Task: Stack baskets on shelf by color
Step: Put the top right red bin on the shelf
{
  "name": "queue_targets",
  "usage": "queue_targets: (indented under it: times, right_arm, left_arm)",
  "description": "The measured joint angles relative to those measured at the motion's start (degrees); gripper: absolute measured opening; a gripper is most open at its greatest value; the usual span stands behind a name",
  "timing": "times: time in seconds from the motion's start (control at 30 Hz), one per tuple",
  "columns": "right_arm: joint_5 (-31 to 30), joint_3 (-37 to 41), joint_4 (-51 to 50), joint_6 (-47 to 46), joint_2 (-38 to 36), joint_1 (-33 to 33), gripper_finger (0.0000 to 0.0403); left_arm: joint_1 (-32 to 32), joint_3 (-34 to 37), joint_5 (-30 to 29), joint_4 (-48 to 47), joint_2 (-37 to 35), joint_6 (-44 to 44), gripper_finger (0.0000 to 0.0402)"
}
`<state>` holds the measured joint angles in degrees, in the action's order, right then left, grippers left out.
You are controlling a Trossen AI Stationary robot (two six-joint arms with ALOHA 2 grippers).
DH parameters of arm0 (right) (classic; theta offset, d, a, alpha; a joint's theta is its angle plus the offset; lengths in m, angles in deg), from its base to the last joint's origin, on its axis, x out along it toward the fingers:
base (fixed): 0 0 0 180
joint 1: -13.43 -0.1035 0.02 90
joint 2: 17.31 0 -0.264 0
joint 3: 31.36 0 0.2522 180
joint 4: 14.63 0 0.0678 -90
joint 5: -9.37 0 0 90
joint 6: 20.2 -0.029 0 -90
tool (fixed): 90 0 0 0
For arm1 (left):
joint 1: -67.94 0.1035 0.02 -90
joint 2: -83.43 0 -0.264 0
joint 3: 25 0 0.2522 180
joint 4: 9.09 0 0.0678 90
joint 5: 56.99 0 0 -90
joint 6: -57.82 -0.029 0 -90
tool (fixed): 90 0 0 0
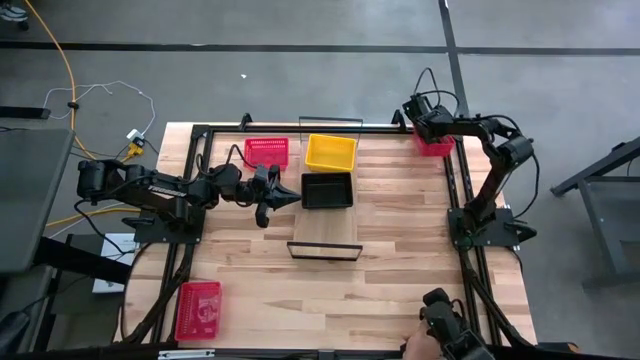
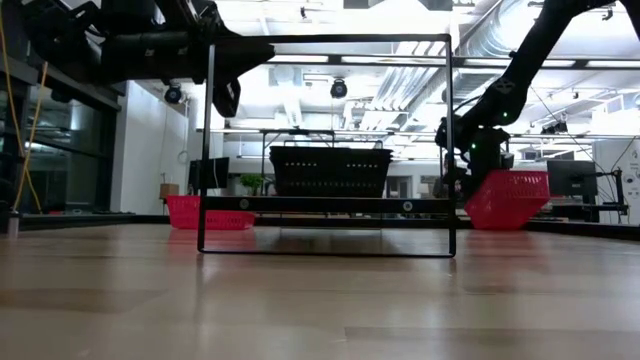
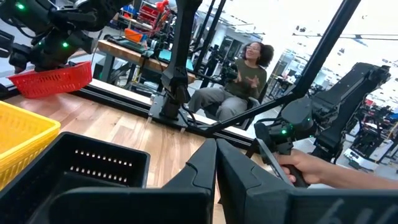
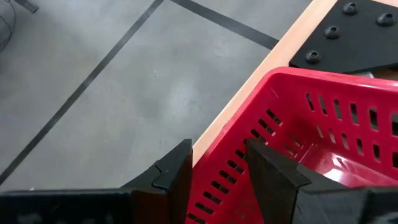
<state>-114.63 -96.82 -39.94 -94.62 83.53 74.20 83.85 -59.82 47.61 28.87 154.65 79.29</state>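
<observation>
Shelf (image 1: pixel 325 215) at centre of surface (image 1: pixel 400 270), black basket (image 1: pixel 327 190) and yellow basket (image 1: pixel 330 152) side by side on it, yellow toward 12 o'clock. Red basket (image 1: pixel 266 152) at 11 o'clock beside shelf; another red basket (image 1: pixel 198 310) well apart at 7 o'clock. Third red basket (image 4: pixel 311 155) at 1 o'clock corner, wall between narrow jaws of right gripper (image 4: pixel 217 168). Left gripper (image 1: pixel 285 197) at 9 o'clock, just beside black basket, jaws closed, empty. Person's hand (image 3: pixel 308 167) on controller beyond surface.
</observation>
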Motion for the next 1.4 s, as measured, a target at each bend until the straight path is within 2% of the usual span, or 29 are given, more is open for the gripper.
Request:
queue_targets:
  times: [1.03,1.23,1.4]
  right_arm:
    - [3.1,0.0,-0.4,-0.2,-3.0,-1.5,0.0138]
    - [7.2,0.0,-2.1,-4.6,-3.0,-2.0,0.0138]
    - [5.9,0.0,-4.0,-6.6,-3.0,-3.5,0.0138]
  left_arm:
    - [0.0,0.0,0.1,0.0,0.0,0.4,0.0]
    - [0.0,0.0,0.1,0.0,0.0,0.4,0.0]
    - [0.0,0.0,0.1,0.0,0.0,0.4,0.0]
